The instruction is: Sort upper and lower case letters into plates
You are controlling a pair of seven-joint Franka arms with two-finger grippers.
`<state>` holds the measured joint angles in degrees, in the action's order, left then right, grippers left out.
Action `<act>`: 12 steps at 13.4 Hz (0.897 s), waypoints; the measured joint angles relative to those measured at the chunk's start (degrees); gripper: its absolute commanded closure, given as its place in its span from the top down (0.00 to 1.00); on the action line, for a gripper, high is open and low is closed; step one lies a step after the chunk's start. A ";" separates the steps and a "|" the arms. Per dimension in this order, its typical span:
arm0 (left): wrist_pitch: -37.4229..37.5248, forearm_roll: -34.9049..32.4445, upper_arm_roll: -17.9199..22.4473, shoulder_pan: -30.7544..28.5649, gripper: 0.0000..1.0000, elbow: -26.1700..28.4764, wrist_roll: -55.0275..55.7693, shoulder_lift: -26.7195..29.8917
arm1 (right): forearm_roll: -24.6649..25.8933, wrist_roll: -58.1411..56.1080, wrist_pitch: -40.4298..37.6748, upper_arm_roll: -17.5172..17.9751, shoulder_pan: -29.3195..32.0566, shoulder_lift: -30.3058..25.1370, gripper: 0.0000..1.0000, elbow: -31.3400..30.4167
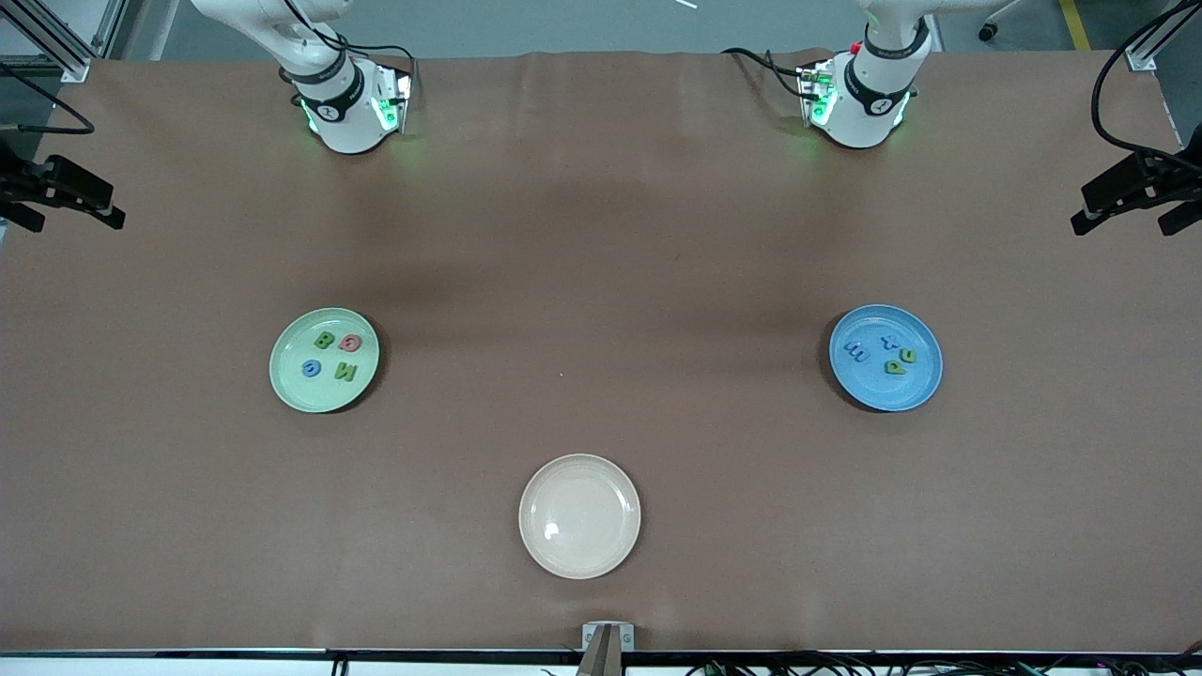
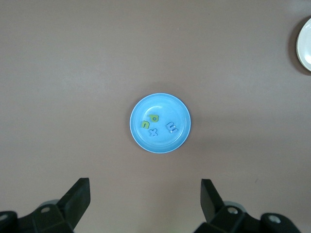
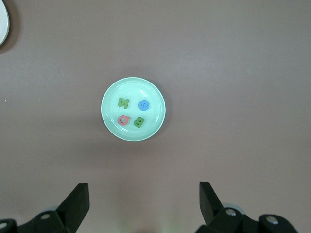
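On the brown table (image 1: 601, 235), four letters are seen lying in the pale green plate (image 1: 293, 387) toward the right arm's end: a green B (image 1: 324, 340), a pink-red letter (image 1: 351, 343), a blue round letter (image 1: 311, 368) and a green N (image 1: 346, 373). Four more are held in the mid blue plate (image 1: 918, 387) toward the left arm's end: a blue m-shaped letter (image 1: 855, 351), a blue x-like letter (image 1: 890, 342) and two green ones (image 1: 901, 361) lying close together. A cream-beige plate (image 1: 579, 515), nearer to the front camera and between the two others, is left empty, and no letter is seen on the bare table. The left gripper (image 2: 145, 194) is held high over the blue plate and the right gripper (image 3: 144, 194) high over the green plate; each pair of jaws is spread wide and nothing is gripped. In the front view the two bases and both grippers are shown. The sorting is judged to be finished, or very nearly so, with all eight letters already laid in plates. Little more is thought to be called for than a check of each letter's case; should one be found misplaced, a descent over it with the jaws narrowed would be needed, since the letters are small, flat and set close together.
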<state>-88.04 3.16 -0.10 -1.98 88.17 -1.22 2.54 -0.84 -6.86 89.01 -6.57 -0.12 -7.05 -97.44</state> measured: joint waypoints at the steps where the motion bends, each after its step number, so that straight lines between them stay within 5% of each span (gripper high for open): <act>1: -0.06 -0.01 0.01 -0.19 1.00 0.00 0.00 0.01 | 0.00 0.51 -0.04 -0.01 0.00 0.00 1.00 0.00; 12: -0.37 -1.32 -1.46 -0.55 1.00 -1.77 0.00 0.00 | 0.00 0.09 -1.17 -0.06 0.00 0.00 1.00 -0.05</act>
<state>-88.41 1.84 -1.56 -2.53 86.41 -1.21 2.53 -0.83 -6.77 87.85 -6.63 -0.12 -7.05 -97.49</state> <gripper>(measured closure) 0.000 0.000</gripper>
